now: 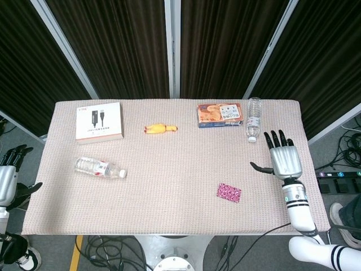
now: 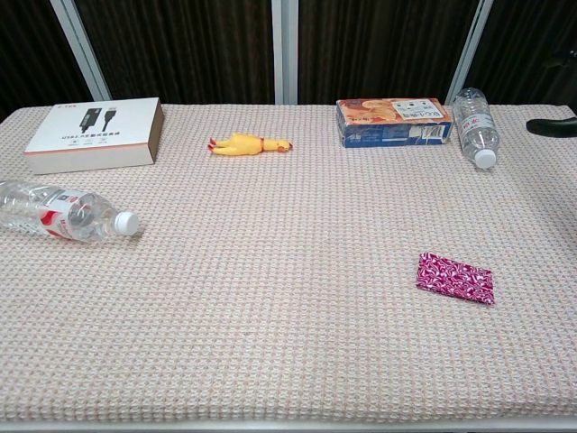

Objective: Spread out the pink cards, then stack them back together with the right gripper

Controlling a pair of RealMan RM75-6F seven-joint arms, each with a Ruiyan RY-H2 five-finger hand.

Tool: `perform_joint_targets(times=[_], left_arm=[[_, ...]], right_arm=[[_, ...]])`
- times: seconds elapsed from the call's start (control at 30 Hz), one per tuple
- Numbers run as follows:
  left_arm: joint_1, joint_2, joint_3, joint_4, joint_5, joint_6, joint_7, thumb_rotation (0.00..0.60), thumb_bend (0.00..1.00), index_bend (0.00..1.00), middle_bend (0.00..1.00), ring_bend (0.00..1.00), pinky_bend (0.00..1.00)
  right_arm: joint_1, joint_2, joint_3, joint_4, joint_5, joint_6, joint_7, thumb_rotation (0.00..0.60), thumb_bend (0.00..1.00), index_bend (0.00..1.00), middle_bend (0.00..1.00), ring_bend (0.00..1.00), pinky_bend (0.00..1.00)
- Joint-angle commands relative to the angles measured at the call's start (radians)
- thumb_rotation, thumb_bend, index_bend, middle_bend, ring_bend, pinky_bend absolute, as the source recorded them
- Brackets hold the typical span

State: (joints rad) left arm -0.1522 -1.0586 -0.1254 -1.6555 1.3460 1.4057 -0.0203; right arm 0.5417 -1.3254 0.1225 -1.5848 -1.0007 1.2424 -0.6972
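The pink patterned cards lie in one neat stack on the woven cloth, toward the front right. My right hand hovers above and to the right of them, fingers spread, holding nothing; only one fingertip shows at the chest view's right edge. My left hand hangs off the table's left side, fingers apart, empty.
A white box sits back left, with a lying water bottle in front of it. A yellow rubber chicken lies mid-back. An orange snack box and a second bottle are back right.
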Motion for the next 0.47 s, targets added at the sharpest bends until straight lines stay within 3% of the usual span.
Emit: perform_joint_targets(times=[0.03,0.47], left_arm=[[0.0,-0.001,0.001,0.001,0.0,-0.001,0.002,0.6,0.07,0.23,0.23,0.16,0.38],[-0.005,-0.007,0.004,0.006,0.004,-0.008,0.009,0.6,0.07,0.23,0.23,0.16,0.38]], right_arm=[[-0.015,0.021,-0.002,0.016,-0.011,-0.019,0.058,0.022,0.1,0.0,0.0,0.0,0.24],[-0.071,0.022,-0.002,0.041,-0.132,0.055,0.181,0.016,0.09,0.0,0.0,0.0,0.24]])
